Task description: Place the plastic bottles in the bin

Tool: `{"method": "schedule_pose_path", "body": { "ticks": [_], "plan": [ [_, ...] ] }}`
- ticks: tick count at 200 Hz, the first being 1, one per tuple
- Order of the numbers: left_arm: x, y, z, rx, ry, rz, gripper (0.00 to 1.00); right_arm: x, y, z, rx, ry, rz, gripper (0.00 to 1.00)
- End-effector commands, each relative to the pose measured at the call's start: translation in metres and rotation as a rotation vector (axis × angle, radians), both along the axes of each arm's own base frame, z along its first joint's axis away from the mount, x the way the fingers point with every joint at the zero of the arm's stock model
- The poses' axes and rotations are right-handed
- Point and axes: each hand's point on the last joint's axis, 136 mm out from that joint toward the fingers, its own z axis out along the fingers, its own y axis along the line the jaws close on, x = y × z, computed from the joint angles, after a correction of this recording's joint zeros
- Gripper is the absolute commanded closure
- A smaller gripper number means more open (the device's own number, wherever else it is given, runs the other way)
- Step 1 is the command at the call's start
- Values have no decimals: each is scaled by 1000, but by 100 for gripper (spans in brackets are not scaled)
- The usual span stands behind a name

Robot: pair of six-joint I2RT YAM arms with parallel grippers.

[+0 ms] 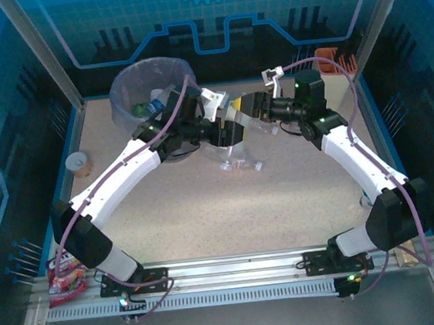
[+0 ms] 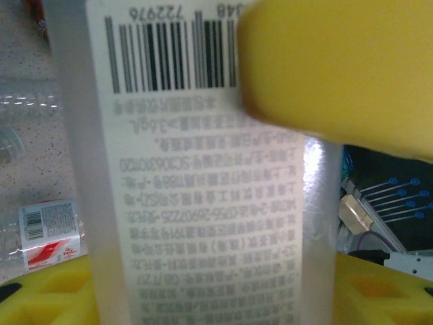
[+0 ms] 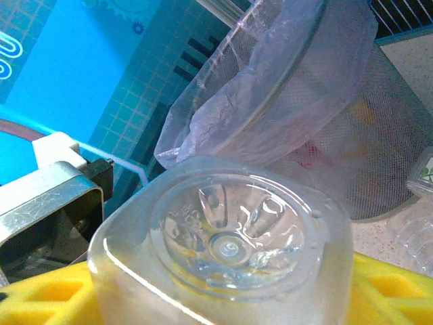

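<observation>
Clear bottle bears a white, black-barcoded label; bin is grey-lavender.

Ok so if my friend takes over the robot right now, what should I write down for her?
Jaws: the left gripper and right gripper both sit around one labelled bottle between them. I cannot tell which one truly grips it.
Done: a few bottles already lie in the bin at the far left.
Left: bin this one, then the clear bottles lying on the table under the arms.
</observation>
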Motion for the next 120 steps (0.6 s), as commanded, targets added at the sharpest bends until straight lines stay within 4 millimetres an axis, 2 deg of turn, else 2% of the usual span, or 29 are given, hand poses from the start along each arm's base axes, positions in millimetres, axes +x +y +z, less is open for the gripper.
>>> {"method": "schedule_pose_path", "body": {
  "ticks": [1, 10, 20, 40, 65, 92, 120],
  "plan": [
    [3, 5, 19, -14, -57, 34, 46, -2, 7, 33, 45, -69, 38, 19],
    [4, 7, 22, -14, -65, 46, 49, -1, 5, 36, 31, -75, 34, 8],
    [6, 10, 27, -14, -76, 57, 51, 0, -1, 40, 5, -90, 18, 1],
    [13, 21, 40, -11, -95, 96, 52, 5, -23, 48, -58, -118, -56, 0],
    [33, 55, 64, -5, -133, 203, 53, 12, -71, 44, -152, -112, -220, 0],
    [61, 105, 99, 2, -181, 354, 55, 5, -109, 11, -290, -37, -325, 0],
    [84, 150, 131, 19, -256, 480, 58, -13, -122, -33, -409, 43, -325, 0]
  ]
}}
